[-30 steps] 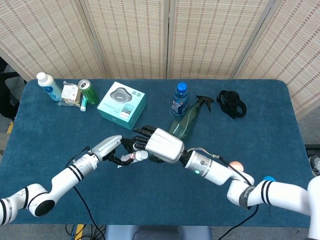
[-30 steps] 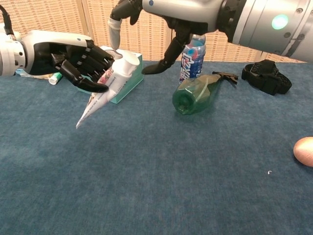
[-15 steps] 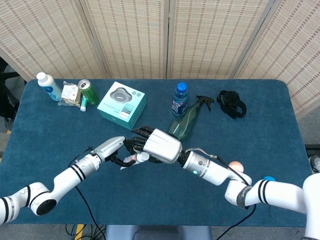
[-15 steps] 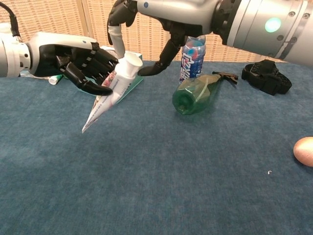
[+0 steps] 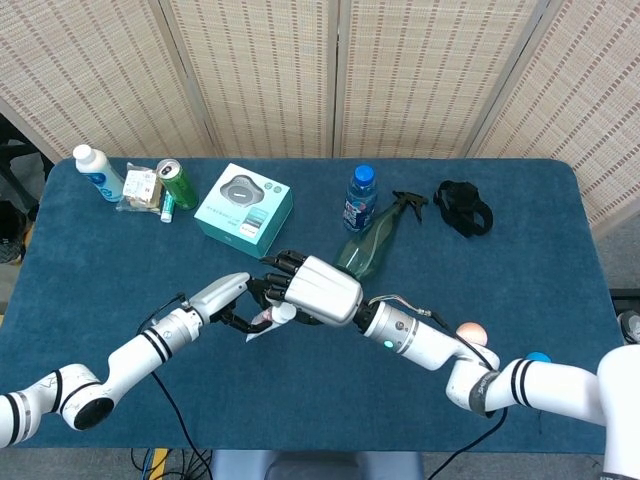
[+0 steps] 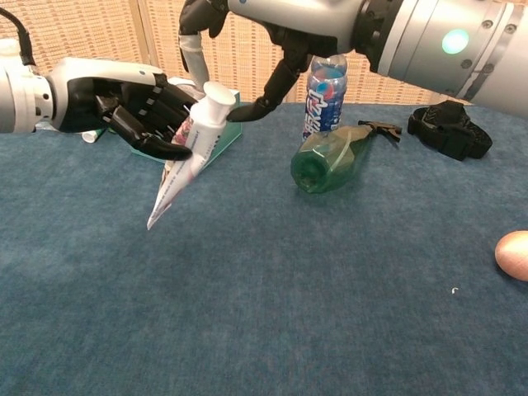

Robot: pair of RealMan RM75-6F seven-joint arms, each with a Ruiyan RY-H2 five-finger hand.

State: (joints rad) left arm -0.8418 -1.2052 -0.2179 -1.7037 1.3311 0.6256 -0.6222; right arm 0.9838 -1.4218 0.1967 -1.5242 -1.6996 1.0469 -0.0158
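The left hand (image 6: pixel 124 107) grasps a tube (image 6: pixel 191 144) near the teal box (image 5: pixel 243 210); the right hand (image 6: pixel 272 25) closes its thumb and finger on the tube's cap.

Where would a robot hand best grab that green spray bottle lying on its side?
Probably around the narrow neck of the green translucent plastic spray bottle, just below its black trigger head, coming down from above. It lies flat on the blue cloth table, and the wide body looks harder to wrap fingers around.

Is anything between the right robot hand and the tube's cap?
Nothing visible. The left robot hand holds the tube tilted, cap up; the right robot hand is at the cap, its thumb and finger touching it from both sides.
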